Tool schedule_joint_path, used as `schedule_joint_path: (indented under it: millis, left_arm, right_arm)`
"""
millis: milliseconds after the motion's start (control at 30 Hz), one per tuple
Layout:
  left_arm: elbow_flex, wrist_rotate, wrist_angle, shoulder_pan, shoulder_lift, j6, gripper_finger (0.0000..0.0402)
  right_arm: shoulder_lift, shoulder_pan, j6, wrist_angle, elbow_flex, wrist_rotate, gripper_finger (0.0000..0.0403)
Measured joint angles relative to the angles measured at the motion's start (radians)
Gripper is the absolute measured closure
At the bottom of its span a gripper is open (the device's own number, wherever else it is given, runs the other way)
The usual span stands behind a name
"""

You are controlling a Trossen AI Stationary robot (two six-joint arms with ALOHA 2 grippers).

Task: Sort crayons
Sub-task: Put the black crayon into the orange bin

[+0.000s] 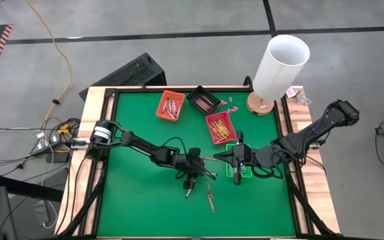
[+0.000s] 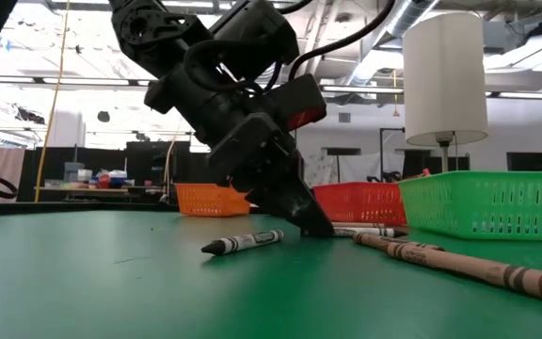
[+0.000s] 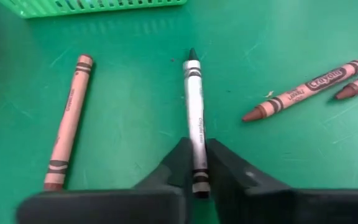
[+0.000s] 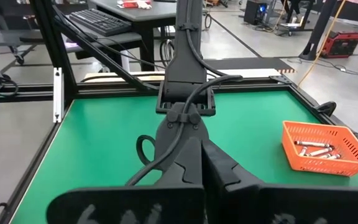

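Observation:
A grey crayon (image 3: 195,99) with a dark tip lies on the green table, and my left gripper (image 3: 194,146) is shut on its blunt end. In the low view the left gripper (image 2: 310,222) slants down to the table. Loose on the table are another grey crayon (image 2: 244,243) and three brown-red ones (image 3: 303,90). My right gripper (image 4: 204,163) is shut on nothing, raised above the green tray (image 1: 240,171). My left gripper pinches the grey crayon's blunt end (image 3: 197,163) between its two fingers. They slant down from the table's left and lie along the crayon. It rests flat on the table, with its tip (image 3: 192,57) pointing away from the gripper.
An orange tray (image 1: 170,105), a dark tray (image 1: 203,100) and a red tray (image 1: 221,127) hold crayons at the far side. A white lamp (image 1: 280,63) stands at the far right corner, with pink bits (image 1: 227,103) near it. The table's near left is bare green.

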Motion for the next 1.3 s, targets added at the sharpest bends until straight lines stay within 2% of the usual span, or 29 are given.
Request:
schedule_joint_path:
  millis: [67, 500, 700, 800, 1067, 1300]
  left_arm:
    - [0.0, -0.001, -0.004, 0.002, 0.0, -0.008, 0.0389]
    - [-0.005, -0.085, 0.033, -0.006, -0.037, -0.084, 0.0397]
    - [-0.018, -0.157, 0.03, -0.02, -0.152, -0.086, 0.0398]
    - [-0.056, -0.178, 0.08, -0.033, -0.234, -0.085, 0.0399]
    - [-0.258, -0.294, 0.343, -0.088, -0.5, -0.084, 0.0399]
    - [-0.465, -0.354, 0.73, -0.145, -0.655, -0.042, 0.0399]
  right_arm:
    - [0.0, 0.005, 0.0, 0.0, 0.0, 0.0, 0.0392]
    - [-0.018, 0.007, -0.005, 0.009, 0.0, 0.011, 0.0392]
    - [-0.081, 0.047, -0.047, 0.032, 0.0, 0.188, 0.0392]
    - [-0.115, 0.083, -0.079, 0.042, 0.0, 0.238, 0.0392]
    - [-0.153, 0.181, -0.156, 0.059, 0.0, 0.334, 0.0392]
    - [-0.106, 0.18, -0.166, 0.061, 0.0, 0.345, 0.0392]
